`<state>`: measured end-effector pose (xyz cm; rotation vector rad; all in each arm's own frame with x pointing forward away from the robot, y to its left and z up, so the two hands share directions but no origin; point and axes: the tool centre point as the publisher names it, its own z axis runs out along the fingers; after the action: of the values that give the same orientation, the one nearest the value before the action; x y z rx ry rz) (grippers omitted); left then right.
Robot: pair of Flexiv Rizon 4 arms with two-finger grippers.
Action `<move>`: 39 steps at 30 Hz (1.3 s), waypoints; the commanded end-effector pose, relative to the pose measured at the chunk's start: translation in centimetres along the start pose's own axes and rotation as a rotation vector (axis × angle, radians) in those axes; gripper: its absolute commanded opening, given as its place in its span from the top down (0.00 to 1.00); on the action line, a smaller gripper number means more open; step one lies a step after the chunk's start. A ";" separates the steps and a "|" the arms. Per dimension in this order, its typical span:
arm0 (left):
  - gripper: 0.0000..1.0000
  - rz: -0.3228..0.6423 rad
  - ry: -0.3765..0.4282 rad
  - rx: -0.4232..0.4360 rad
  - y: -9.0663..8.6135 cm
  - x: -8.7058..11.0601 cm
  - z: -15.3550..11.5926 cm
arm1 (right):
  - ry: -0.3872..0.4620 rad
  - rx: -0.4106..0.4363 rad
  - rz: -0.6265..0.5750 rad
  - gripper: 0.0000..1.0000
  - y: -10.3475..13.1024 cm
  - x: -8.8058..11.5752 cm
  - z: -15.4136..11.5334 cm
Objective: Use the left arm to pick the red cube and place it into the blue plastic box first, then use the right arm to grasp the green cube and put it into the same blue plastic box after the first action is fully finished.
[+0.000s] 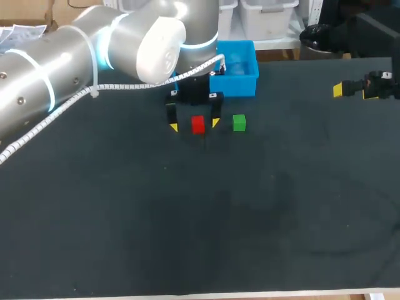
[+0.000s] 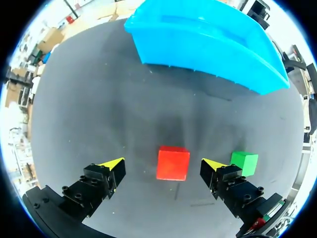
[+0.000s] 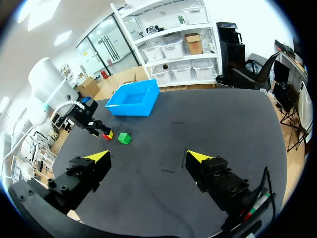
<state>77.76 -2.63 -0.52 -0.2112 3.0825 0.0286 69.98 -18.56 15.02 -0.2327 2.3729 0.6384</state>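
- Head view shows the first step in hand: the left arm [image 1: 94, 44] comes in from the left and hangs its left jaws over the red cube [image 1: 198, 124], one yellow fingertip [image 1: 173, 127] on each side of it.
- Left wrist view confirms that the left jaws are released. The red cube sits between them with a clear gap of dark worktop [image 1: 187, 219] on either side, nearer the right finger than the left.
- The red cube rests flat on the worktop in the far middle, just near of the blue plastic box [image 1: 240, 84]. The green cube [image 1: 239, 122] lies just to its right and apart from it.
- Being a cube, it has no long axis to line up with. Its top face points straight up, and its two side faces look roughly square to the fingers, perhaps slightly turned.
- I judge that the next move is to close on those two side faces, after lowering if the tips are not yet at cube height, which I cannot tell. Then comes a lift and a short carry to the far side, over the box wall.
- The right finger stands near the green cube, so the closing should draw inward without nudging it.
- Right wrist view has the right jaws released and holding nothing, at the far right of the worktop and well apart from both cubes. Their turn waits until the red cube is in the box.
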 end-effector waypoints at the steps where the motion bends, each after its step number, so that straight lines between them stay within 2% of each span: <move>1: 0.00 0.007 0.020 -0.006 -0.4 -0.6 0.5 | 0.000 0.002 0.000 0.00 0.0 0.0 0.0; 5: 0.00 0.012 0.030 -0.011 -0.6 -0.4 0.9 | 0.000 0.002 0.000 0.00 0.0 0.0 0.0; 6: 0.58 0.013 0.032 -0.011 -0.6 -0.4 0.9 | 0.000 0.002 0.000 0.00 0.0 0.0 0.0; 7: 0.82 0.012 0.034 -0.010 -0.6 -0.3 0.9 | 0.000 0.002 0.000 0.00 0.0 0.0 0.0; 8: 1.00 0.012 0.036 -0.009 -0.7 -0.3 0.9 | 0.000 0.002 0.000 0.00 0.0 0.0 0.0; 19: 1.00 0.016 0.035 -0.010 -0.8 0.1 0.5 | 0.000 0.002 0.000 0.00 0.0 0.0 0.0; 23: 1.00 0.035 0.023 -0.011 -1.1 0.5 -0.7 | 0.000 0.002 0.000 0.00 0.0 0.0 0.0; 29: 1.00 0.071 -0.025 -0.006 -1.4 0.5 -3.8 | 0.000 0.002 0.000 0.00 0.0 0.0 0.0; 39: 1.00 0.105 -0.161 0.041 -1.7 -1.7 -9.7 | 0.000 0.002 0.000 0.00 0.0 0.0 0.0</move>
<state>80.09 -4.97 7.85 -0.0507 2.9567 0.0004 69.98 -18.56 15.02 -0.2326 2.3729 0.6384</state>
